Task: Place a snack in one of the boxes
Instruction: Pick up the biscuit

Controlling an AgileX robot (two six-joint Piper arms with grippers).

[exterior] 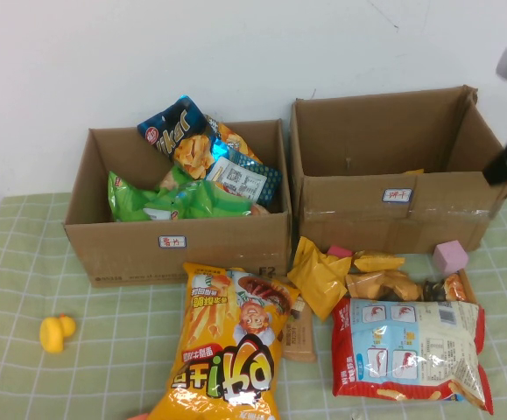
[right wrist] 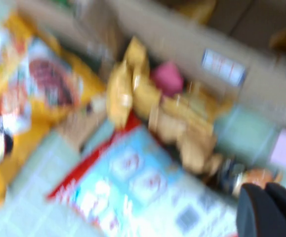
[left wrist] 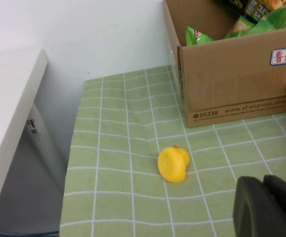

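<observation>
Two brown cardboard boxes stand at the back. The left box [exterior: 122, 249] holds a blue bag [exterior: 174, 131] and green bags [exterior: 161, 199]. The wider taped box [exterior: 349, 206] is nearly empty. Snacks lie in front: a big yellow bag [exterior: 231, 350], a red-white-blue bag [exterior: 406, 346] and small yellow packs [exterior: 319, 276]. My right gripper [exterior: 496, 171] hangs over the taped box's right edge; in the right wrist view [right wrist: 266, 190] it is shut and empty above the snacks. My left gripper [left wrist: 264, 181] is shut and empty, raised near the left box's front corner [left wrist: 231, 106].
A yellow toy duck [exterior: 57, 332] lies on the green checked cloth at the left, also in the left wrist view [left wrist: 173, 164]. A pink cube [exterior: 450, 255] and a brown flat pack [exterior: 299, 337] lie among the snacks. The cloth's left edge [left wrist: 68, 187] drops off beside a white surface.
</observation>
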